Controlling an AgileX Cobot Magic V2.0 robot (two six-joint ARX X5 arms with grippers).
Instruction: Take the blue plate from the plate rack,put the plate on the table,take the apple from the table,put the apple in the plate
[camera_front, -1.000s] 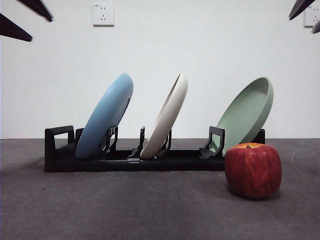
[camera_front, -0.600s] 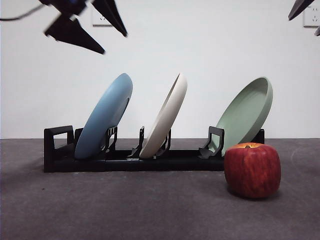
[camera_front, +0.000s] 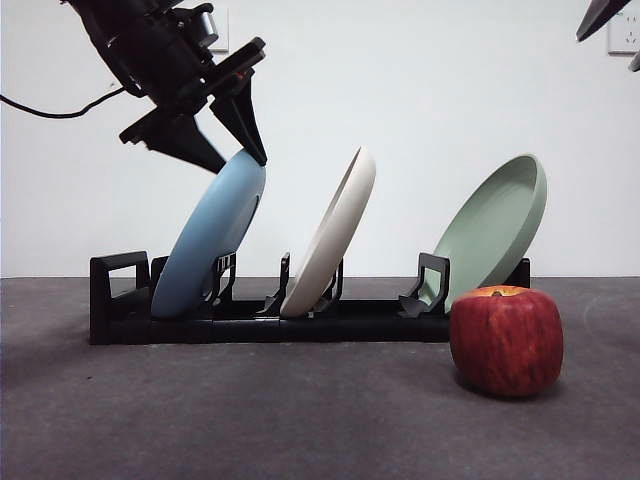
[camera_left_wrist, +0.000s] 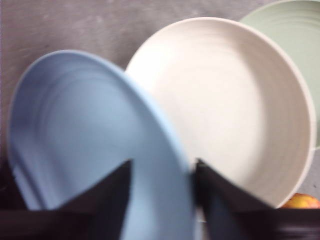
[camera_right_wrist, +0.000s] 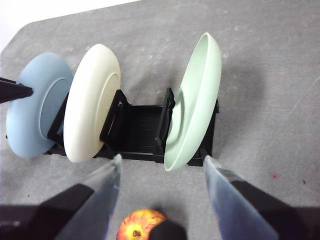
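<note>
The blue plate (camera_front: 210, 235) leans in the left slot of the black plate rack (camera_front: 120, 300). My left gripper (camera_front: 242, 165) has come down from the upper left. Its jaws are open and stand on either side of the plate's top rim. In the left wrist view the gripper (camera_left_wrist: 161, 165) straddles the blue plate's rim (camera_left_wrist: 75, 150) with a gap still showing. The dark red apple (camera_front: 506, 340) sits on the grey table (camera_front: 300, 420) in front of the rack's right end. My right gripper (camera_right_wrist: 162, 159) is open and empty, high above the rack (camera_right_wrist: 140, 135) and the apple (camera_right_wrist: 137, 225).
A cream-white plate (camera_front: 330, 235) leans in the middle slot and a sage-green plate (camera_front: 495, 225) in the right slot. The cream plate stands close beside the blue one. A white wall with sockets is behind the rack.
My left arm has come down and to the right, from the top left corner to the blue plate's top rim. The plates, the apple and the right arm have not moved.
</note>
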